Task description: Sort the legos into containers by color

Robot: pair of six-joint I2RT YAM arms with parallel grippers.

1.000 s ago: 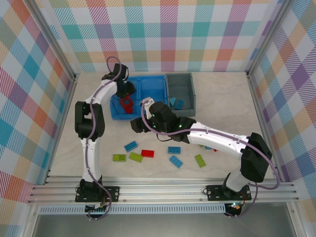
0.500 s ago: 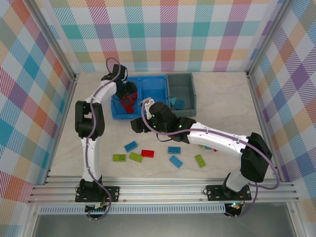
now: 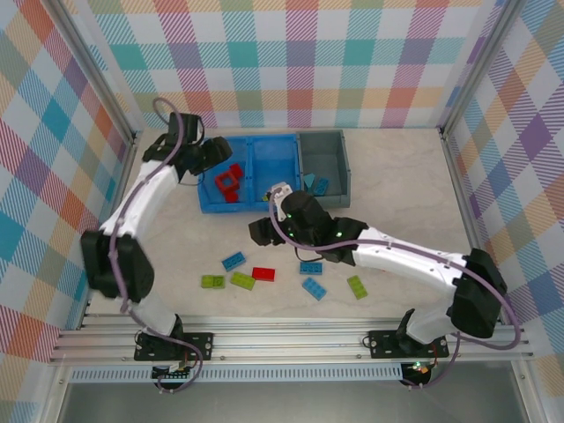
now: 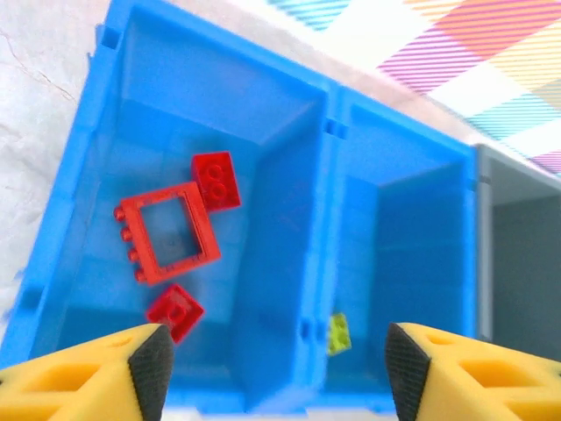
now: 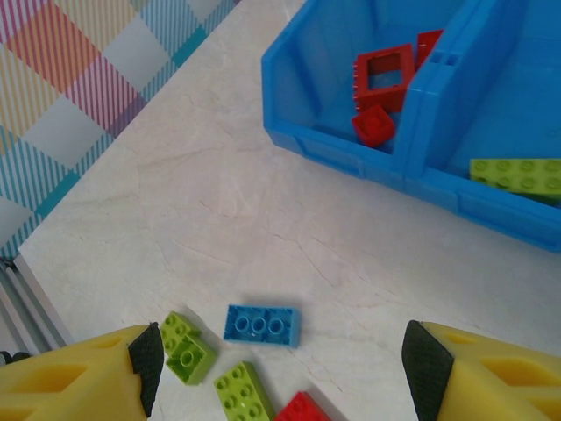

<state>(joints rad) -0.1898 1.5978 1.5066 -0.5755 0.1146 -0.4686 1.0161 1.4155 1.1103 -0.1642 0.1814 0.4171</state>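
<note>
The left gripper [image 4: 273, 373] hangs at the left end of the blue bin [image 4: 386, 219], fingers apart and empty. The red frame [image 4: 180, 263] and two red bricks [image 4: 215, 180] lie in its left compartment. The right gripper [image 5: 285, 368], spread and empty, hovers over open tabletop [image 5: 219, 219] outside the bin's front wall, loose legos [image 5: 262, 324] beneath it. The grey bin [image 3: 344, 167] abuts the blue one's right side.

The tool [image 4: 277, 368] hangs over the blue bin [image 4: 282, 167]. Its two yellow fingers [image 4: 70, 381] are far apart with nothing between them. Ahead of the left finger, in the bin's left part, lies a red square frame [image 4: 186, 261]. A small red brick [image 4: 216, 180] touches its far corner. Another red brick [image 4: 175, 311] sits just ahead of the left finger. A green brick [image 4: 338, 334] lies in the right part, by the middle wall. A grey bin [image 4: 521, 263] stands at the far right.
</note>
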